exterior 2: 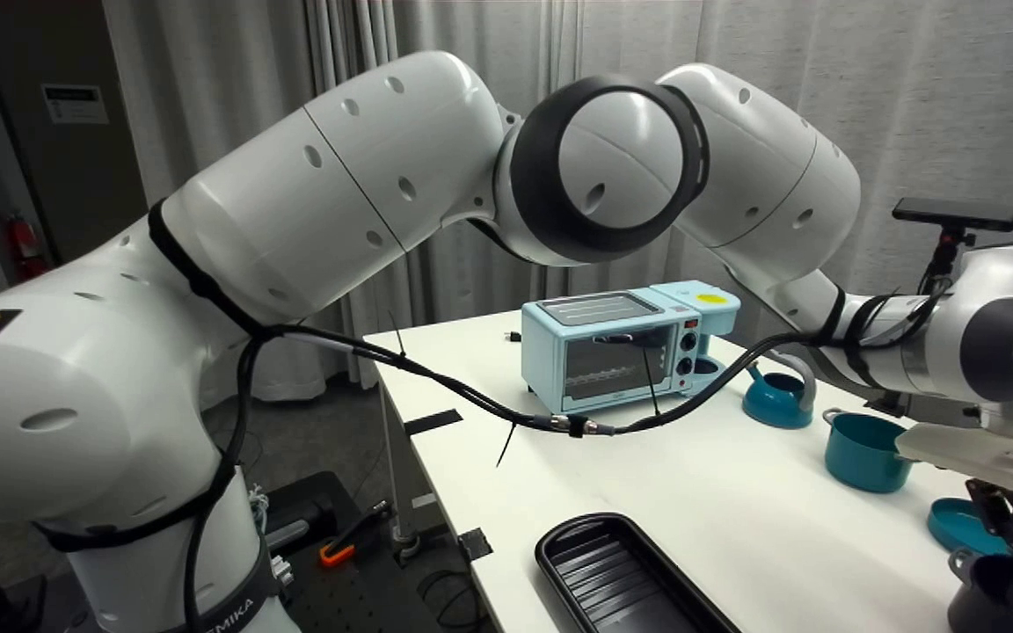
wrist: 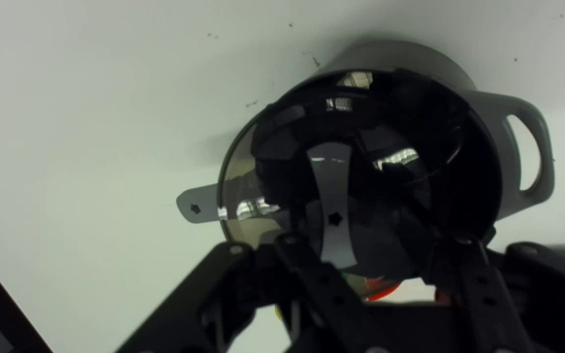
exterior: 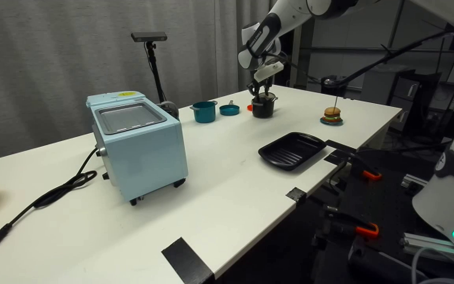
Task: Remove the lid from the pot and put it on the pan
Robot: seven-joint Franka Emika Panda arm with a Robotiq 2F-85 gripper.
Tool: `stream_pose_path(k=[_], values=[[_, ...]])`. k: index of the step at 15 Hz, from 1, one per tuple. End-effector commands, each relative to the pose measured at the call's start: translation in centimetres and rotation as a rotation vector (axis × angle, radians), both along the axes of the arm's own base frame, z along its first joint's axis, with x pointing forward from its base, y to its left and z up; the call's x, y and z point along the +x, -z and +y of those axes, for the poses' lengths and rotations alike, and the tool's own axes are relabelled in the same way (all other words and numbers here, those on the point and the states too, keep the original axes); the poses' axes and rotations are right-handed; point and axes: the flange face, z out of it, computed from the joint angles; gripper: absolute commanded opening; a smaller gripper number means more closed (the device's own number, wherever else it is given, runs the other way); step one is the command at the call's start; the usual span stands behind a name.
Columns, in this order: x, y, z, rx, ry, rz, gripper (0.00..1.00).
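in the wrist view, the lid [wrist: 307,186] is seen off-centre over the pot [wrist: 476,169], overhanging toward nine o'clock; its handle [wrist: 335,201] is flanked near six o'clock by the gripper [wrist: 373,245], now closing, presumably for clasping.

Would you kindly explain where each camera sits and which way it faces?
An exterior view near the light blue appliance faces along the table toward the dark pot; arm, base, gripper show.
An exterior view at the pot's end faces the appliance's glass door; arm and partial gripper show.
The wrist view, on the arm's end, faces down at the transparent lid; fingers show.
Both exterior views share appliance, pot and arm.
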Motion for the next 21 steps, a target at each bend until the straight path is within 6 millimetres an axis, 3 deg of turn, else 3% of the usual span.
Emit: stream_pose_path(k=[1,3,5,10,15,21], values=[[0.6,0.0,-1.2,0.011,0.03,-0.002,0.2],[0.7,-0.2,-1.4,0.017,0.036,0.001,0.05],[0.8,-0.8,-1.6,0.018,0.042,-0.002,0.0],[2.1,-3.1,-1.4,0.005,0.05,-0.051,0.04],[4.3,-5.3,-0.1,0.032,0.09,-0.155,0.04],[6.4,-4.1,1.8,0.048,0.173,-0.238,0.04]])
